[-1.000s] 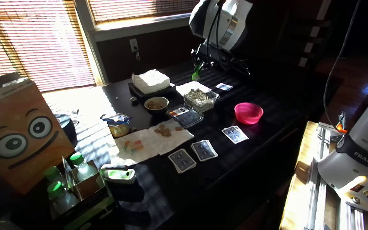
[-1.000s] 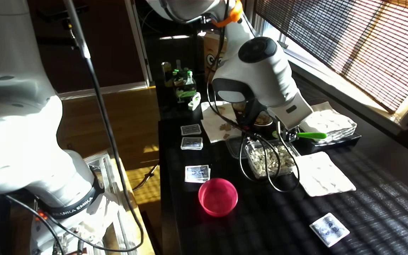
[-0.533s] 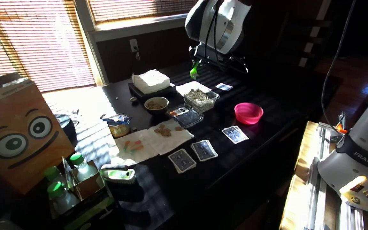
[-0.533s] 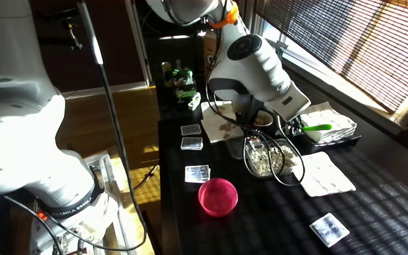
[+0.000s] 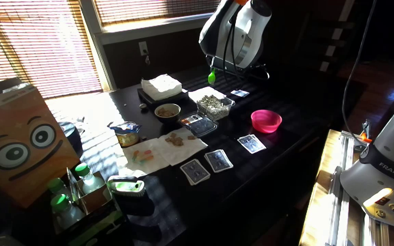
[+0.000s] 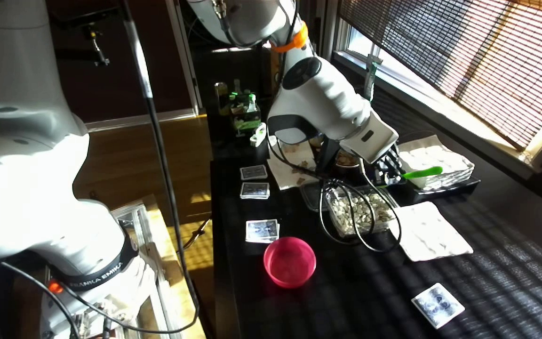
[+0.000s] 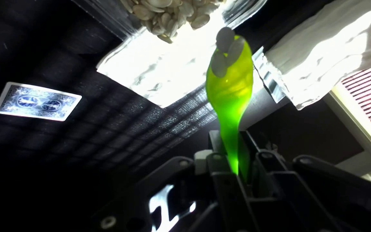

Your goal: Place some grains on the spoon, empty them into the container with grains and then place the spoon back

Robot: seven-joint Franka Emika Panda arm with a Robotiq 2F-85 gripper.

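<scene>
The bright green spoon (image 7: pixel 229 87) is pinched by its handle in my gripper (image 7: pixel 233 139), which is shut on it. In the wrist view its bowl stands beyond the fingertips, with 3 pale grains (image 7: pixel 219 64) at its tip. In the exterior views the spoon (image 5: pixel 211 78) (image 6: pixel 424 173) is held in the air, apart from the container. The container with grains (image 5: pixel 225 114) is a clear rectangular tray with a speckled heap. In an exterior view it (image 6: pixel 346 232) stands partly behind hanging cables, below my gripper (image 6: pixel 400 175). Only its corner (image 7: pixel 118 19) shows in the wrist view.
A napkin (image 6: pixel 433 233) lies beside the tray, and a napkin stack (image 6: pixel 440 162) stands towards the window. A small bowl of brown pieces (image 5: pixel 167 110), a clear lid (image 5: pixel 200 126), a pink bowl (image 6: pixel 290 262) and playing cards (image 6: pixel 438 305) are around. Cables (image 6: pixel 370 202) hang from the arm.
My wrist has shifted and turned, rising slightly. The spoon is still held and has tilted and risen slightly. The tray and other objects have not moved.
</scene>
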